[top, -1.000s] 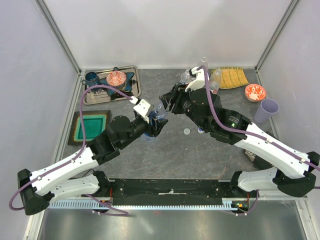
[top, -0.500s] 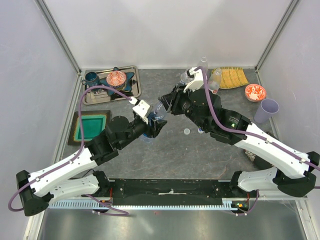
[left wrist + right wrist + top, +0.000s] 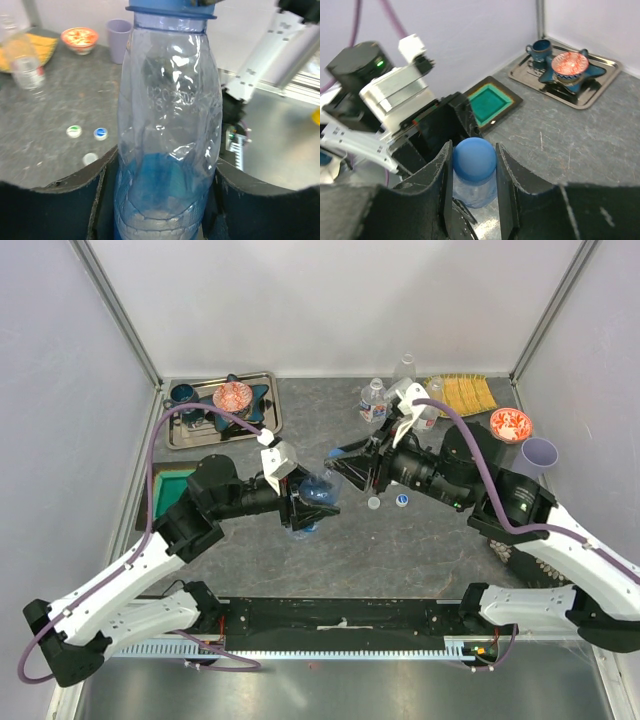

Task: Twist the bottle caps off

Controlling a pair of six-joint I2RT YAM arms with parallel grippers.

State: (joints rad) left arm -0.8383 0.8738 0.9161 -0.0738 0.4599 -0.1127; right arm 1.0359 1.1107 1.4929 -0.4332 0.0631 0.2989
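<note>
Right end effector [image 3: 473, 150] now closed onto blue cap [image 3: 474, 161], left end effector [image 3: 160, 195] clamping blue-tinted bottle [image 3: 167, 115] around its body

Left wrist view: the blue-tinted bottle [image 3: 167, 125] runs below the frame, its cap [image 3: 170, 9] clipped at the top edge. From the right wrist, the blue cap hides most of the body. I can see the loose caps [image 3: 100, 133] on the worktop [image 3: 50, 110].
</note>
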